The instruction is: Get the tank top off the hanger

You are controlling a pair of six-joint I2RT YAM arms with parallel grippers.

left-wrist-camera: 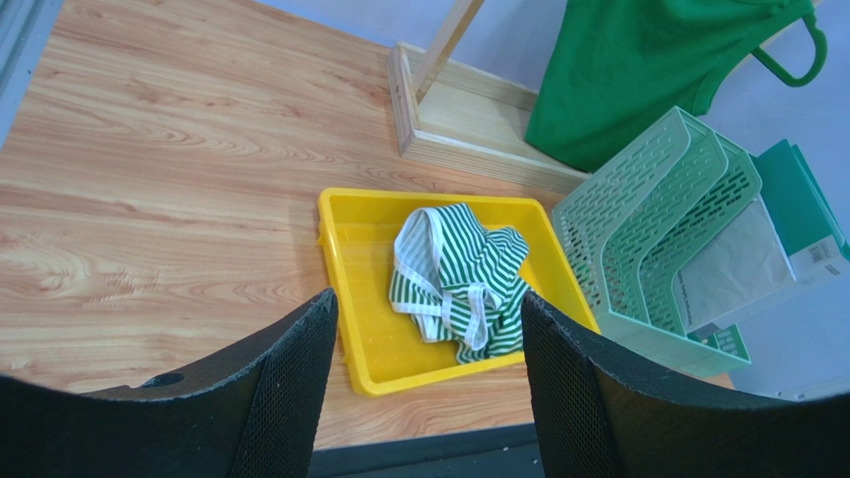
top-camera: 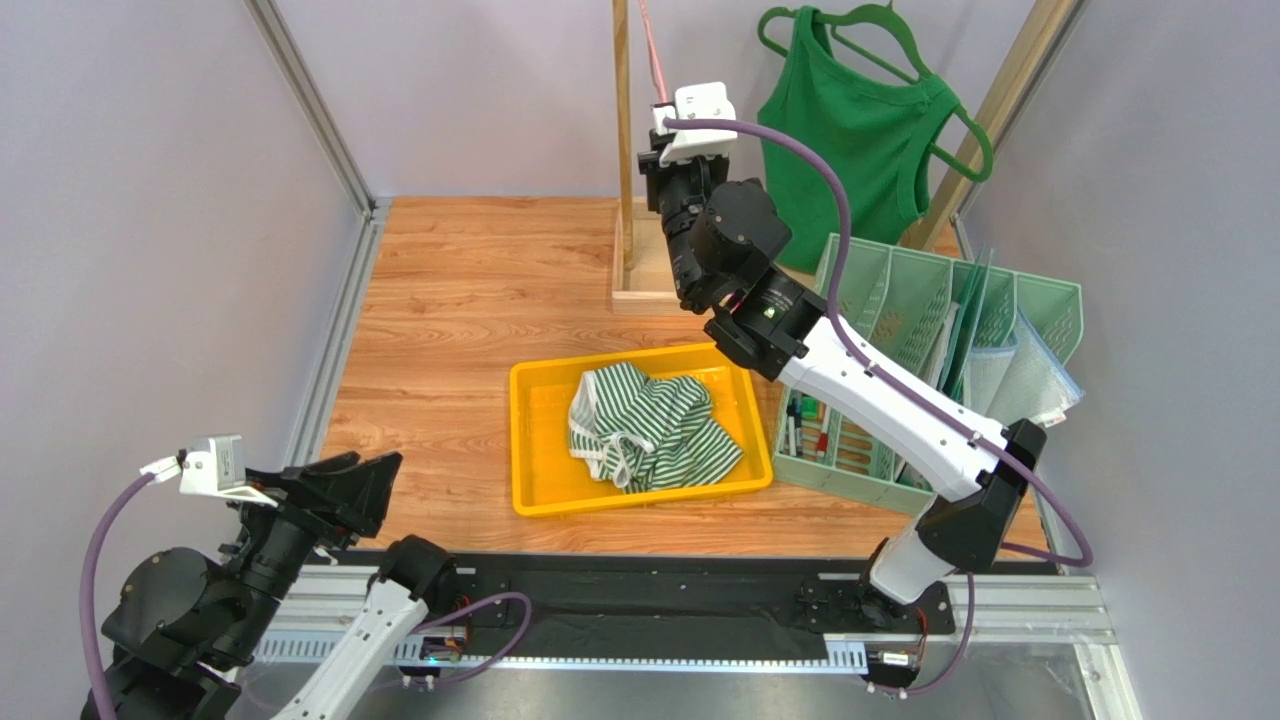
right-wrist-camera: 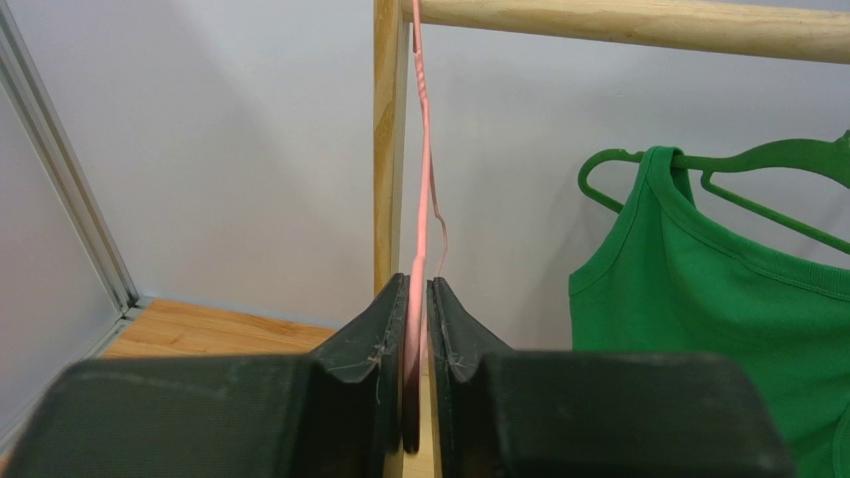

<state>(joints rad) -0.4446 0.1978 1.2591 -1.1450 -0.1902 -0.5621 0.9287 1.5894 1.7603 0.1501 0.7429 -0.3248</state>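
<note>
Right, up at the wooden rack the right gripper (right-wrist-camera: 417, 291) has its two fingers drawn in narrow around the lower part of a pink hanger (right-wrist-camera: 425, 179). The thin pink wire runs down between the pads, with hardly any gap on either side. The hanger hooks over the wooden rod (right-wrist-camera: 638, 25), right beside the upright post (right-wrist-camera: 387, 149), and it carries no clothing.

Along the same rod, off to the right, a green tank top (top-camera: 849, 135) hangs on a green hanger (right-wrist-camera: 768, 157), well apart from the pink one.

Down on the table (top-camera: 451, 285), a green-and-white striped tank top (top-camera: 654, 428) lies crumpled in the yellow tray (top-camera: 534, 435), bunched toward the tray's right half. Just beside the tray on the right stands a pale green file rack (top-camera: 887, 300) with papers and folders in its slots.

The left gripper (left-wrist-camera: 427, 319) hovers over the table's near left edge, jaws spread wide and holding nothing. Its wrist camera looks out between the fingers at the tray and the striped top.
</note>
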